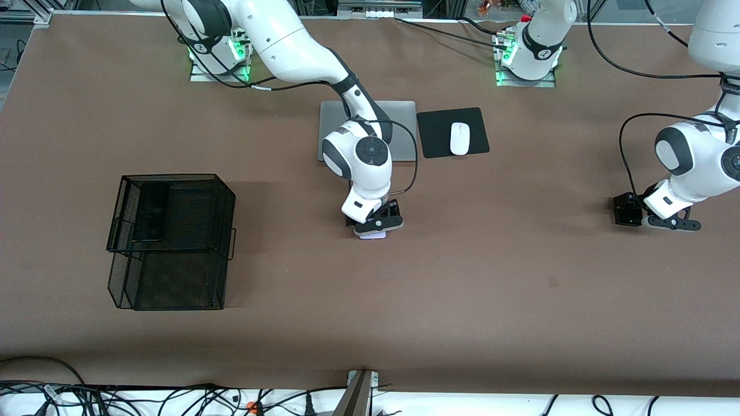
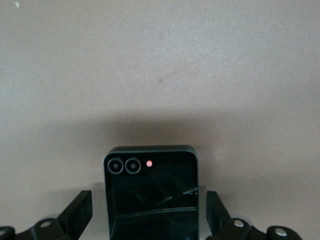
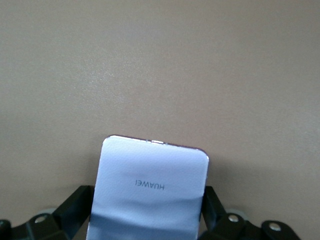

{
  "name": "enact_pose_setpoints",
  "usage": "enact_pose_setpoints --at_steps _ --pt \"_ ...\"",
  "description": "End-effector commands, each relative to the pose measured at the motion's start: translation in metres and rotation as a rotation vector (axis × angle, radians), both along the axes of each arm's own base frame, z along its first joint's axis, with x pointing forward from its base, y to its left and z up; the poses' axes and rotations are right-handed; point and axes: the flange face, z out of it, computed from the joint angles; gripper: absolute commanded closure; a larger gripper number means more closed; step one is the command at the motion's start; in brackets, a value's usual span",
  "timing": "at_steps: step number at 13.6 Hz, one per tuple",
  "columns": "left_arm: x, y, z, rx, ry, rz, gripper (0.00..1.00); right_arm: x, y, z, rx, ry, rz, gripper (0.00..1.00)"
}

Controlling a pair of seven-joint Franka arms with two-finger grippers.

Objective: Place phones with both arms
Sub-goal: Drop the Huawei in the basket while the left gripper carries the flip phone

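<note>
The small pale lilac phone (image 3: 150,165) lies flat on the brown table near its middle. My right gripper (image 3: 147,195) is down over it, fingers just starting to close on its two side edges; from the front the phone (image 1: 373,236) just peeks out under the gripper (image 1: 376,230). At the left arm's end of the table, my left gripper (image 2: 149,200) stands open astride the small black phone (image 2: 150,190), with a gap on each side. From the front that gripper (image 1: 628,216) sits low at the table. The long black phone (image 1: 150,211) lies in the black wire basket (image 1: 173,283).
A grey laptop (image 1: 335,127) lies closed under the right arm's forearm, with a white mouse (image 1: 459,138) on a black pad (image 1: 436,130) beside it. The basket stands toward the right arm's end. Cables run along the table's edge nearest the front camera.
</note>
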Motion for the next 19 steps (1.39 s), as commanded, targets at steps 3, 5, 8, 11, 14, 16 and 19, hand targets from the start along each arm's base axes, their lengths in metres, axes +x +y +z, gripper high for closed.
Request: enact_pose_setpoints --at_steps 3,5,8,11,14,16,19 --pt "-0.004 0.006 -0.018 -0.052 -0.036 0.008 0.00 0.000 -0.007 0.018 -0.021 -0.003 -0.004 1.00" --pt "-0.003 0.005 -0.019 -0.053 -0.036 0.007 0.09 0.019 -0.029 0.070 -0.070 0.009 -0.053 1.00" --pt "-0.003 0.006 -0.022 -0.055 -0.032 0.011 0.95 0.058 -0.096 0.172 -0.116 0.010 -0.183 1.00" --pt "0.004 0.002 -0.013 -0.051 -0.039 0.019 1.00 0.082 -0.180 0.244 -0.189 0.065 -0.236 1.00" --pt "0.032 -0.008 0.020 -0.088 0.041 0.018 1.00 0.098 -0.283 0.276 -0.232 0.183 -0.186 1.00" --pt "0.056 -0.025 0.046 -0.095 0.105 0.033 1.00 0.095 -0.339 0.276 -0.164 0.245 -0.212 1.00" --pt "0.091 -0.108 0.061 -0.066 0.123 0.141 1.00 0.082 -0.407 0.254 -0.118 0.262 -0.219 1.00"
